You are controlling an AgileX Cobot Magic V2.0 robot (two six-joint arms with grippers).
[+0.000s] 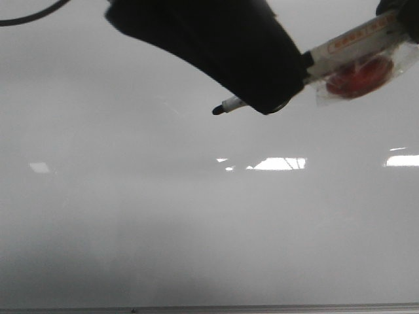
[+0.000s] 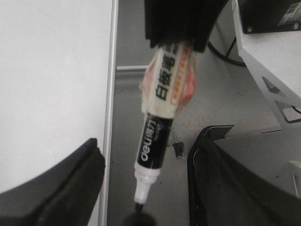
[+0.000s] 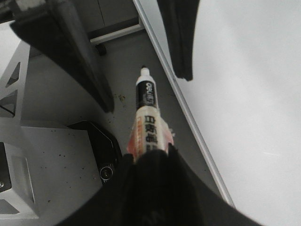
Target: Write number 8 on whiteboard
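Observation:
The whiteboard (image 1: 196, 229) fills the front view, with bright light reflections; the number 8 on it is mostly hidden behind my left gripper. My right gripper (image 3: 148, 155) is shut on a white-and-black marker (image 3: 146, 110), uncapped, with clear tape and a red patch round its barrel (image 1: 357, 72). The marker's tip (image 1: 217, 110) hovers before the board. My left gripper (image 2: 148, 155) is open; its black fingers (image 2: 56, 188) stand on either side of the marker (image 2: 155, 136) without touching it. In the front view one left finger (image 1: 222, 52) covers the marker's middle.
The board's thin grey edge strip (image 2: 109, 117) runs beside the marker and shows in the right wrist view (image 3: 188, 113). Beyond it lies grey floor, with a white metal frame (image 2: 268, 56) and a black object (image 3: 101, 146). A black cable (image 1: 26, 16) hangs at the upper left.

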